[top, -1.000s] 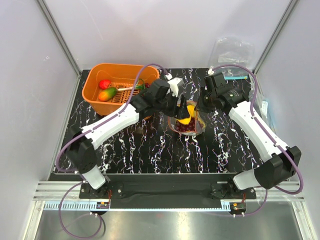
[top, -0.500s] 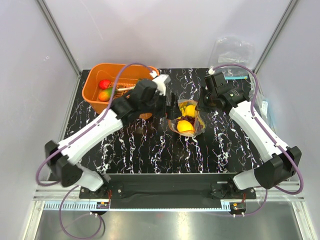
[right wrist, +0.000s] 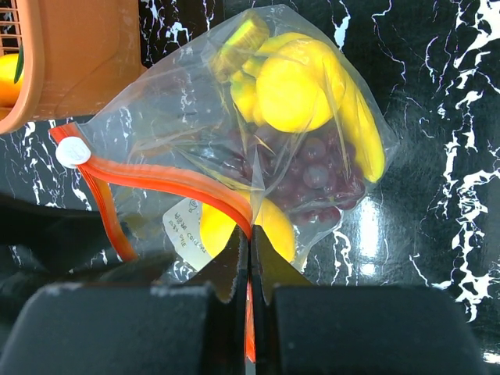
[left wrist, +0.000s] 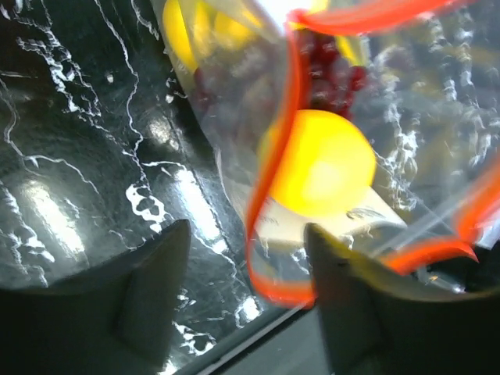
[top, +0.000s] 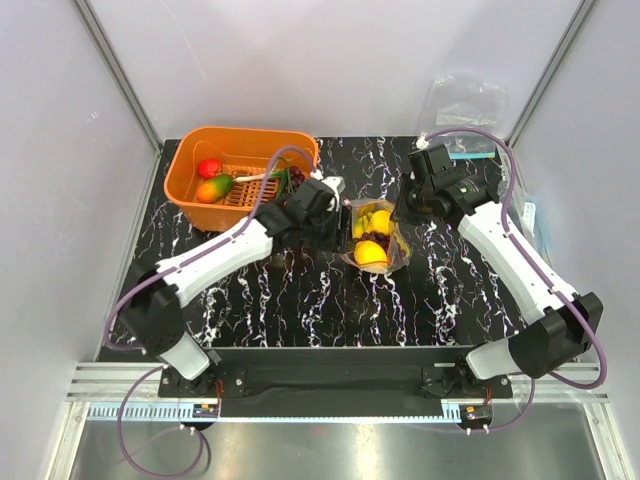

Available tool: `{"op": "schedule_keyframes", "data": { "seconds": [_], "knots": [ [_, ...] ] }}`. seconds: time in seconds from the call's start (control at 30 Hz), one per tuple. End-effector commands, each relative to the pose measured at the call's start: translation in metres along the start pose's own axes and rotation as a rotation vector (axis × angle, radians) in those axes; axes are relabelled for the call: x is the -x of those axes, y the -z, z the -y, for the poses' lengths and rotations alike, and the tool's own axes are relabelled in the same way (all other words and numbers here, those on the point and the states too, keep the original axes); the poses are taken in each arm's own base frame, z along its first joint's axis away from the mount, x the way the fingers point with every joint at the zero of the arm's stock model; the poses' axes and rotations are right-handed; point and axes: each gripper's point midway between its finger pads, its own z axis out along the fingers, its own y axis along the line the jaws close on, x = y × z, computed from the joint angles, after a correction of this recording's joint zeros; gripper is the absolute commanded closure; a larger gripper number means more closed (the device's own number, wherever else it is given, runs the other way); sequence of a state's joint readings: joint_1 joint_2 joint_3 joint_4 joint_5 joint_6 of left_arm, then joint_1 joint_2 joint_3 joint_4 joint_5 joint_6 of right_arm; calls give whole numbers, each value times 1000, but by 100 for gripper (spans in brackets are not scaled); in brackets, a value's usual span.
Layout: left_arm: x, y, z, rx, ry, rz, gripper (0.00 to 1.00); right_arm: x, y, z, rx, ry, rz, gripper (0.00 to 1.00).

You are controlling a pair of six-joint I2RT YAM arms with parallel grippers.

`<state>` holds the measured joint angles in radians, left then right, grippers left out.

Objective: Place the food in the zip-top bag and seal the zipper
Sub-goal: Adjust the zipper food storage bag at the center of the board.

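Your right gripper [right wrist: 248, 242] clenches the zipper [right wrist: 168, 181] at the bag's [right wrist: 180, 101] 2 o'clock. Your left gripper [left wrist: 246, 266], released, straddles it at 9 o'clock, with the food [right wrist: 289, 90] inside.

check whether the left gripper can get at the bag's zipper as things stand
Probably yes: the left gripper is open and the zipper runs between its fingers, nothing blocking; the right gripper pinches the same strip further along.

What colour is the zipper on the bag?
Red-orange. The zipper shows best in the right wrist view.
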<state>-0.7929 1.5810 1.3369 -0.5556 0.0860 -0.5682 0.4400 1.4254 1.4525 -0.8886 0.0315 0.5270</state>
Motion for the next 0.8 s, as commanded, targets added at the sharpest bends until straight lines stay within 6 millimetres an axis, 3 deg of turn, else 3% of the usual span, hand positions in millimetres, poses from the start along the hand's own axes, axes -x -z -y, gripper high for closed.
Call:
{"op": "schedule_keyframes", "data": {
  "seconds": [0.0,0.03,0.17,0.33,0.47,0.57,0.77],
  "knots": [
    [27,-5,21,-57,-5,58,48,0,5,-1,19,18,-4,100],
    [29,-6,23,-68,-11,64,66,-2,5,-1,23,23,-8,100],
    [55,3,36,-92,-52,113,100,-8,14,-20,160,68,-4,100],
    [91,26,65,-192,-84,158,100,-6,32,-37,258,85,31,100],
    [100,37,86,-313,-94,160,100,-8,45,-54,327,111,39,100],
    [97,37,95,-371,-79,125,100,-15,45,-71,374,106,10,100],
    [71,22,88,-405,-30,26,100,-44,40,-98,427,156,-53,100]
  ]
}}
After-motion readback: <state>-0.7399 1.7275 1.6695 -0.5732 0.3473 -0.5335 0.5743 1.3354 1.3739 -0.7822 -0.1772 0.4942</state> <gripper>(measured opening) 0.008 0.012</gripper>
